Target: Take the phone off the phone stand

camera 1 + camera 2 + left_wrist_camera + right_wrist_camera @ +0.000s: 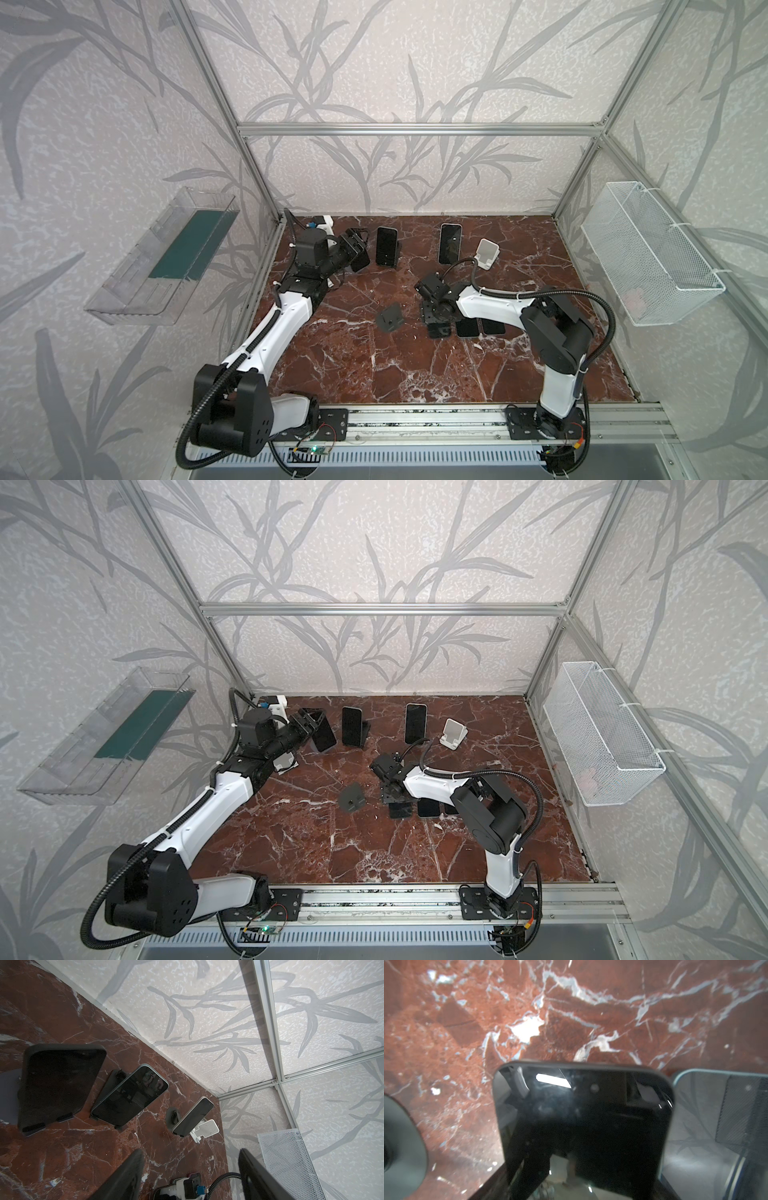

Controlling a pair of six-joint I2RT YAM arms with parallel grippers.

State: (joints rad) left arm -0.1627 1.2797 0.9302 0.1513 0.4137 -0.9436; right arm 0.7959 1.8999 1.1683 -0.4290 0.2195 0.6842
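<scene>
Top views both show the left gripper (pixel 358 245), jaws apart, beside a black-cased smartphone (pixel 362 262) propped at the red marble table's (pixel 374 365) back left; left wrist view shows its fingers (pixel 128 1176) spread, that smartphone leaning in its dark-lipped stand (pixel 64 1117); right wrist view: right gripper (pixel 583 1173) straddles a flat glossy phone (pixel 581 1115), grip unclear.

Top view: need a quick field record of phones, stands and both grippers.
surface: red-brown marble tabletop
propped on stands, back row: black-cased phone; silver-edged dark phone; slim pale-edged phone
empty stands: white plastic stand; dark grey stand
lying flat: row of three dark phones
left gripper: open, empty, next to the black-cased phone
right gripper: pointing down, low over the row's end phone; grip unclear
</scene>
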